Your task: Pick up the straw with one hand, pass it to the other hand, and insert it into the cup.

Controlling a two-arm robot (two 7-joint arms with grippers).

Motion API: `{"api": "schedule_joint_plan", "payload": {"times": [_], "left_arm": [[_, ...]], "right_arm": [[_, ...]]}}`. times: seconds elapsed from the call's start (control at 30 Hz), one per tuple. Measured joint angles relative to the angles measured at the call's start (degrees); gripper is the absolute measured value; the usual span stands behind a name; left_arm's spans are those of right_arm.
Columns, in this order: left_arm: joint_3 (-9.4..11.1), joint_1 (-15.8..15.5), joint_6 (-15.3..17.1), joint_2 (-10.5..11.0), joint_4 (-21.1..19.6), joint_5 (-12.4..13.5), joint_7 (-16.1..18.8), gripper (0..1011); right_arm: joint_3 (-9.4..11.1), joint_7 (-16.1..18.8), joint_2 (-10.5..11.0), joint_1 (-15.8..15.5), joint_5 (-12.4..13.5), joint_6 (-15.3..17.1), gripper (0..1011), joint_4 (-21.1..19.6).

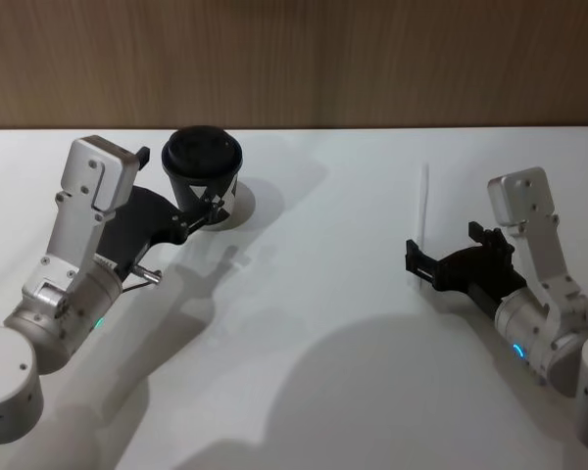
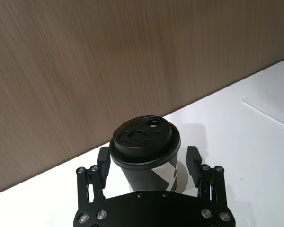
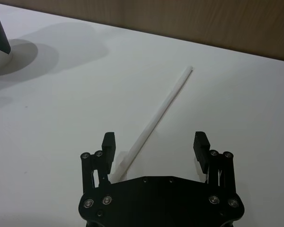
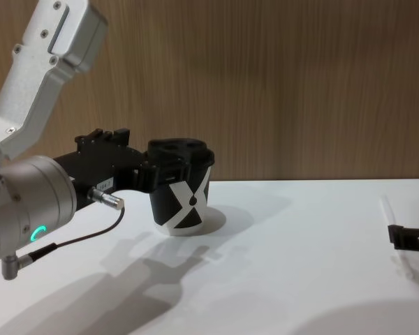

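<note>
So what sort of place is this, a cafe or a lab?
Likely a robot lab bench: a plain white table by a wood wall, the left gripper open around one cup, the right gripper open over a straw.

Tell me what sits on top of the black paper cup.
A black plastic lid caps the cup; the lid hides its inside. The left end effector straddles the cup.

Cup (image 4: 181, 202): matt black, smooth plastic lid (image 2: 144, 135). Straw (image 3: 156, 119): matt white. Table (image 1: 323, 323): smooth matt white. Back wall (image 2: 85, 61): wood grain.
</note>
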Motion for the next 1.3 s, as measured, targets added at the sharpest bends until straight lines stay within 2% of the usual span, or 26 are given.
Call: {"api": "schedule_joint_plan", "payload": {"times": [0.53, 1.0, 1.13, 1.3], "left_arm": [[0.00, 0.00, 0.00, 0.00, 0.00, 0.00, 0.00, 1003], [0.00, 0.00, 0.00, 0.00, 0.00, 0.00, 0.00, 1003], [0.00, 0.00, 0.00, 0.00, 0.00, 0.00, 0.00, 1003], [0.00, 0.00, 0.00, 0.00, 0.00, 0.00, 0.00, 1003]], "right_arm": [[-0.44, 2.11, 0.34, 0.61, -0.74, 0.25, 1001, 1.24], [-0.47, 2.57, -0.40, 1.99, -1.49, 0.85, 998, 3.52], [-0.39, 2.58, -0.66, 2.30, -1.62, 0.98, 925, 4.02], [-0.27, 2.64, -0.98, 2.56, -1.84, 1.36, 772, 4.41]]}}
